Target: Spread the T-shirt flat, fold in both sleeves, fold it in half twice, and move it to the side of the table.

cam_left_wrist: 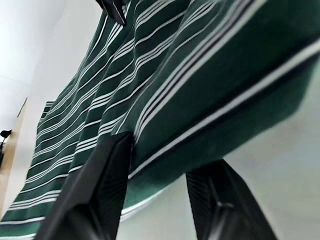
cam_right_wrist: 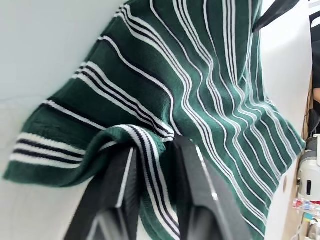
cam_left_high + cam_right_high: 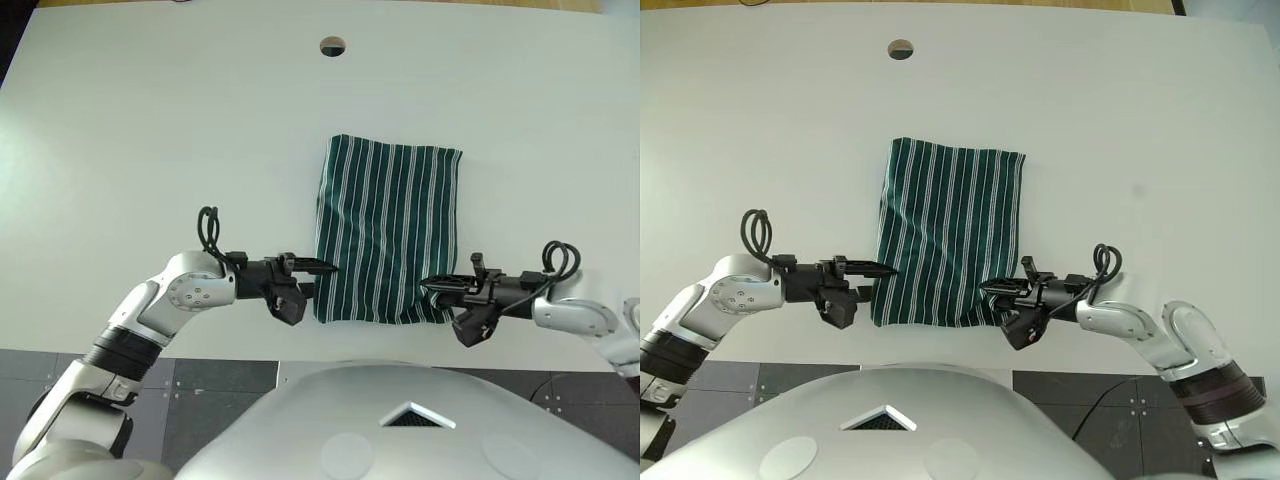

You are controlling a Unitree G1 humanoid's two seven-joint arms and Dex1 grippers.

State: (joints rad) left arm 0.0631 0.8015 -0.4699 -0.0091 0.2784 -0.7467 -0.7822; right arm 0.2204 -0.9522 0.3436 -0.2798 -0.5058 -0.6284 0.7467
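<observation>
two right fingers (image 2: 200, 205) pinch t-shirt (image 3: 390, 225), left fingers (image 1: 90, 195) straddle its edge

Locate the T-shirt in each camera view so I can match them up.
Left eye view: T-shirt, a folded rectangle on the table, slightly right of centre.
Right eye view: slightly left of centre.
Left wrist view: close up, corner between the left gripper fingers.
Right wrist view: close up, corner pinched in the right gripper.
Shared landmark: its near edge, a gripper at each corner.
</observation>
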